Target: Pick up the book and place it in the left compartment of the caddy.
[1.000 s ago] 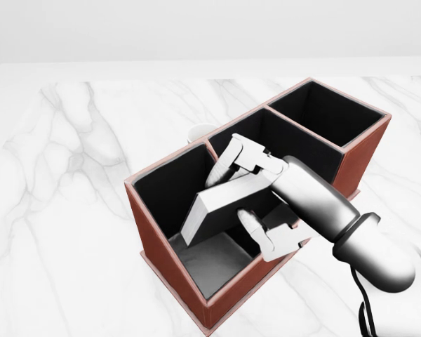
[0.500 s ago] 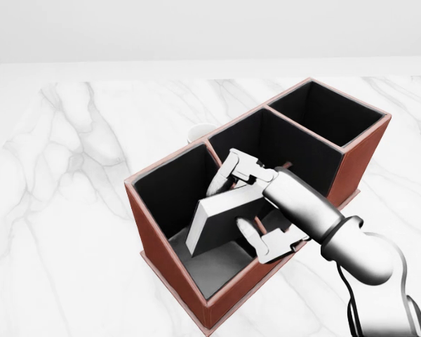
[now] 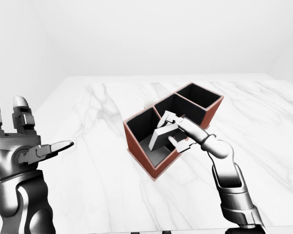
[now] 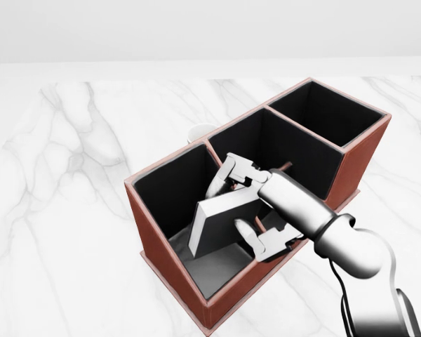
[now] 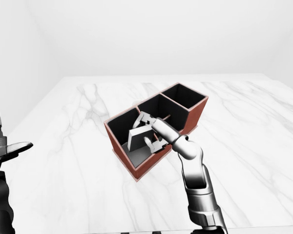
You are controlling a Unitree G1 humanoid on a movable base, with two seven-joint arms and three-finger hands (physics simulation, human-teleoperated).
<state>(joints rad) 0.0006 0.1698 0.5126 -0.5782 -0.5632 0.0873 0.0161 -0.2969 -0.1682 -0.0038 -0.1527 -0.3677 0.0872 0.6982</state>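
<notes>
Your right hand (image 4: 247, 203) grips the book (image 4: 221, 219) — a plain grey slab with flat faces and square corners — inside the left compartment of the caddy (image 4: 170, 242), fingers above and thumb below closed round its upper end. The book sits tilted, its long axis running from its low end above the grey compartment floor, at the left of the head view, up to its high end at the right, beside the divider between the left and middle compartments, where your hand holds it. The caddy is a long box with three open-topped compartments, reddish-brown and leather-like outside, matte black within, lying diagonally on the white marble table (image 4: 70, 182) whose surface carries soft grey veins. A small white rounded object (image 4: 200, 131) shows just beyond the caddy's far wall; what it is cannot be told. Your left hand (image 3: 24, 146) hangs well apart at the left of the left-eye view — metallic, jointed, its fingers spread and upright, the thumb pointing out towards the caddy, holding nothing.
</notes>
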